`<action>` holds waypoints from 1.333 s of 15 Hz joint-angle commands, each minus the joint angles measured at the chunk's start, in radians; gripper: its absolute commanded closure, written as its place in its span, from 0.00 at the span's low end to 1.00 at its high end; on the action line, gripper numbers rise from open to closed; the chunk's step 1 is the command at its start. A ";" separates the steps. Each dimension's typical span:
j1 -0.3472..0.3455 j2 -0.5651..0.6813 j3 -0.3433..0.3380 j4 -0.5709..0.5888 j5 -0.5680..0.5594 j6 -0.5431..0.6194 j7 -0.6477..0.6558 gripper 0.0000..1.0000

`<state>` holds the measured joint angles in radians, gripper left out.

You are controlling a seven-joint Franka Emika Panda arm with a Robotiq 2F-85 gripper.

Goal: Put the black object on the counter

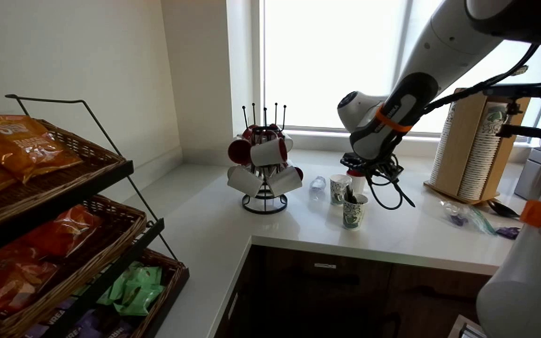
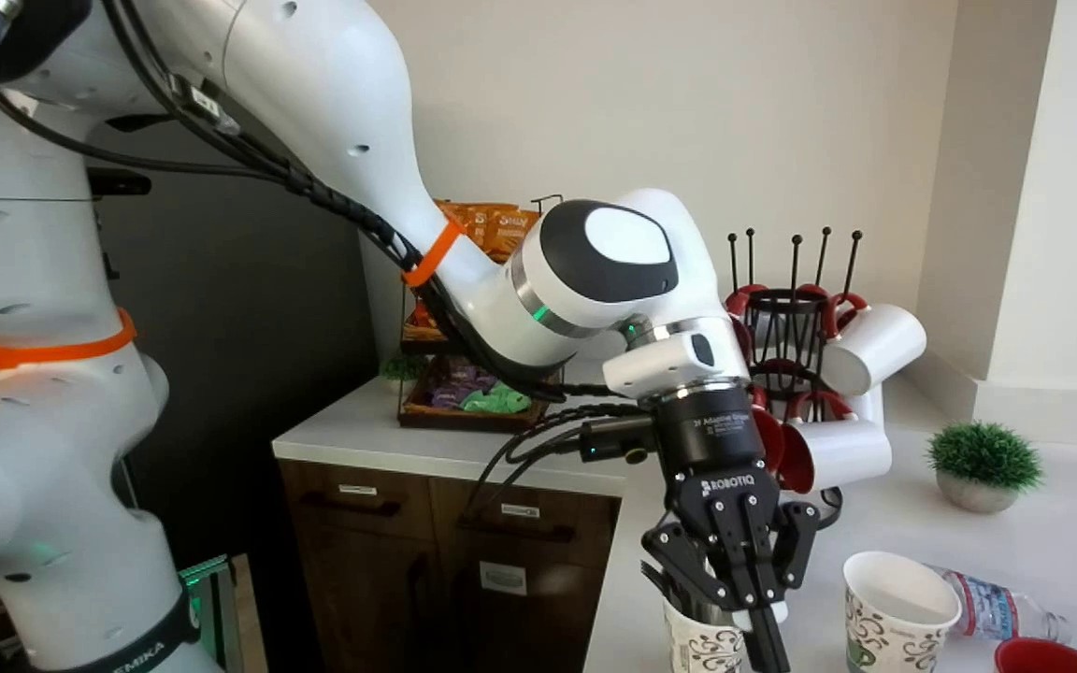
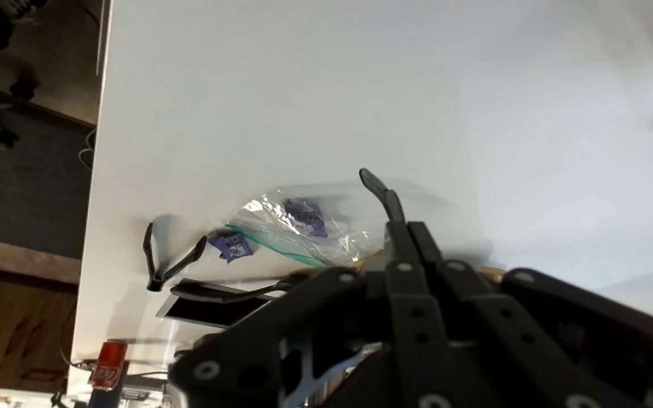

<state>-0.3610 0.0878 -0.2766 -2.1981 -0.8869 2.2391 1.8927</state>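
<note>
The gripper [image 3: 410, 226] carries the word ROBOTIQ, readable in an exterior view, and at the base of the arm [image 2: 342, 121] EMIKA can be read. In the wrist view, toward 8 o'clock, a red item [image 3: 108, 365] has white script which looks like Coca-Cola. The drawer labels [image 2: 520, 510] are too small for reading.

The two fingers [image 3: 399, 243] stand almost together, with only a narrow line between them. The thin black object [image 3: 376, 187] comes out from their tips toward 11 o'clock, and it appears held there. If it touches the counter [image 3: 304, 102], I cannot tell.

In an exterior view, a patterned cup [image 2: 702, 647] with dark utensils [image 2: 679, 594] is just beside the fingers at 9 o'clock; a second cup [image 2: 889, 636] is at 3 o'clock.

In the wrist view, the counter spreads white from 12 to 2 o'clock. Its edge runs well apart at 9 o'clock; between lie a plastic bag [image 3: 326, 249] and a V-shaped black piece [image 3: 157, 279].
</note>
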 commanded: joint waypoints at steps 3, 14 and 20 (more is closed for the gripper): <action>0.004 0.091 -0.047 0.018 0.052 -0.037 -0.261 0.99; 0.007 0.201 -0.077 0.068 0.102 -0.196 -0.581 0.81; 0.007 0.257 -0.090 0.105 0.122 -0.237 -0.627 0.59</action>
<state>-0.3615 0.3084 -0.3554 -2.1284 -0.7951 2.0342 1.2999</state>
